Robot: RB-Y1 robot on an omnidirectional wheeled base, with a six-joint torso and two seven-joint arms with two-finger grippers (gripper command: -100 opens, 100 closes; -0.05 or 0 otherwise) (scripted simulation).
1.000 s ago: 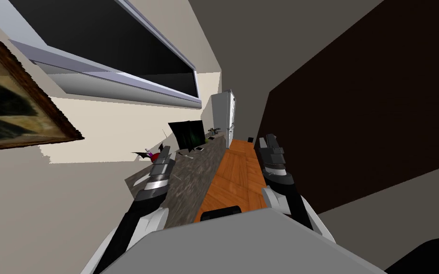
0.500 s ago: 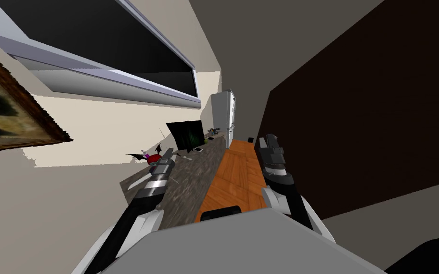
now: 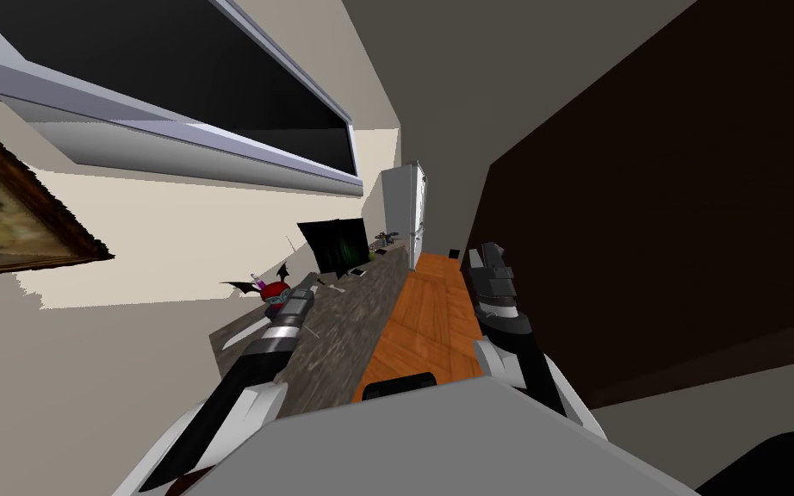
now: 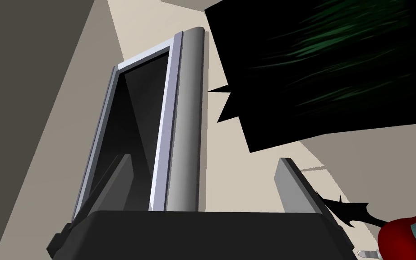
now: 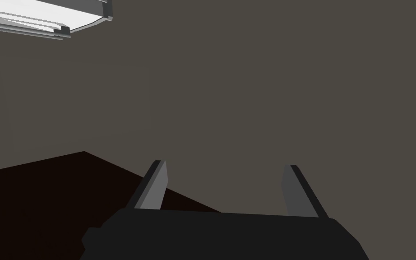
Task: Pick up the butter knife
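Over the near end of the grey mottled countertop [image 3: 344, 327], the left gripper [image 3: 306, 282] is shown at the end of an outstretched arm. Its two fingers [image 4: 293, 187] are seen spread apart with nothing between them. Just beside this gripper, at the countertop's wall-side edge, a red round object [image 3: 279, 291] with black spiky wings is set. Slightly farther along the countertop, a small pale elongated item is seen lying flat. It is possibly the butter knife [image 3: 336, 288], though this cannot be confirmed, and it is touched by neither gripper. Farther still along the countertop, a black block streaked with green [image 3: 335, 245] is placed against the wall. A tall white appliance [image 3: 406, 211] is stood at the countertop's far end. Off the countertop's open side, above the orange wooden floor [image 3: 425, 319], the right gripper [image 3: 483, 251] is held raised. Its fingers [image 5: 155, 185] are likewise parted and empty. Above the countertop, a long window [image 3: 214, 103] is set in the wall.
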